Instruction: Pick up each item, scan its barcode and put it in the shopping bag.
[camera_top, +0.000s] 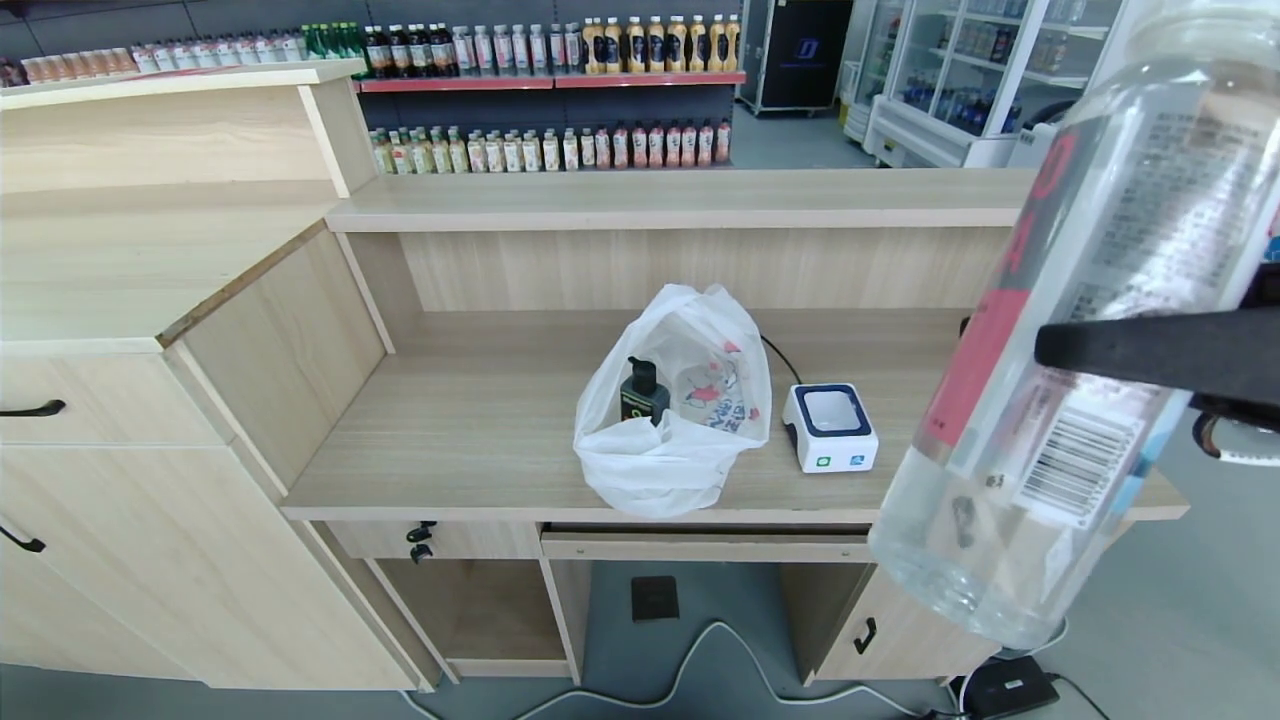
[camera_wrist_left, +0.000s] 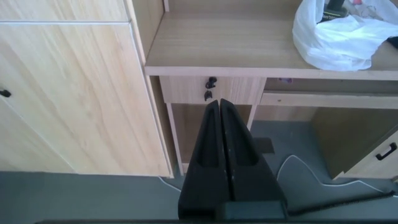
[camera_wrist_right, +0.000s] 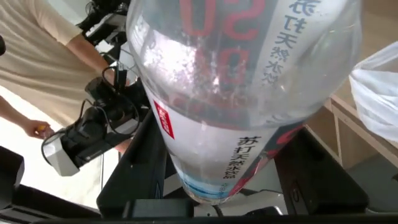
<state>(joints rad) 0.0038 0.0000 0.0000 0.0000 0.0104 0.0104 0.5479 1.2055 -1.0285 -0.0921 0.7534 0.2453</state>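
Observation:
A clear water bottle (camera_top: 1080, 300) with a red-and-white label and a barcode hangs tilted, high off the right end of the counter. My right gripper (camera_top: 1110, 352) is shut on it, and one black finger (camera_top: 1150, 350) crosses its label. In the right wrist view the bottle (camera_wrist_right: 249, 93) sits between both fingers (camera_wrist_right: 144, 163). The white shopping bag (camera_top: 670, 430) stands open at the counter's middle with a dark pump bottle (camera_top: 643, 392) inside. My left gripper (camera_wrist_left: 219, 112) is shut on nothing, low in front of the desk's left drawer.
A white barcode scanner (camera_top: 828, 425) sits just right of the bag, with its cable running back. The wooden counter (camera_top: 470, 430) has a raised ledge behind and a tall cabinet (camera_top: 150, 300) on the left. Under the desk are cables (camera_top: 700, 660).

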